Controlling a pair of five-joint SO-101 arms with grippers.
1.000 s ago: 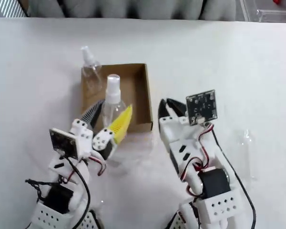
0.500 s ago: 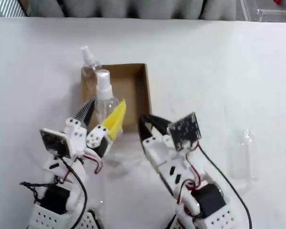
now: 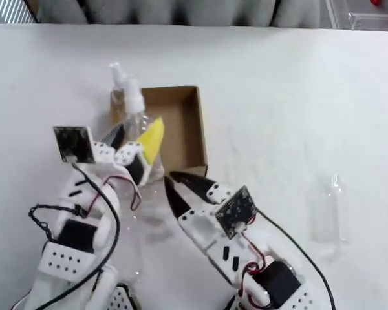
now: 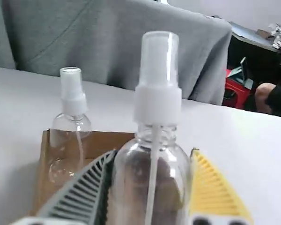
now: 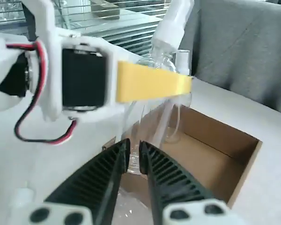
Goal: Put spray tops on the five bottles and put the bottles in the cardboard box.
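**Desk:** What is the left claw doing?

**Photographer:** The left gripper [image 3: 134, 134] has its grey and yellow fingers pinching the clear plastic bottle with the white spray top [image 4: 151, 171] around the belly. The bottle is upright, its long axis vertical, over the left side of the shallow brown cardboard box [image 3: 181, 129].

**Desk:** And the gap it has to find?

**Photographer:** The box lies straight below and beyond the claw. A second clear capped bottle [image 3: 119, 90] stands in the far-left corner, just beyond the held one, so the free floor is to the near side and the right. I cannot tell whether the held bottle's base is touching the cardboard yet.

**Desk:** The other arm?

**Photographer:** The right gripper [image 3: 171, 179] hangs just outside the box's near wall, its black fingers all but pressed together on nothing. The left arm is plainly the nearer one for the set-down.
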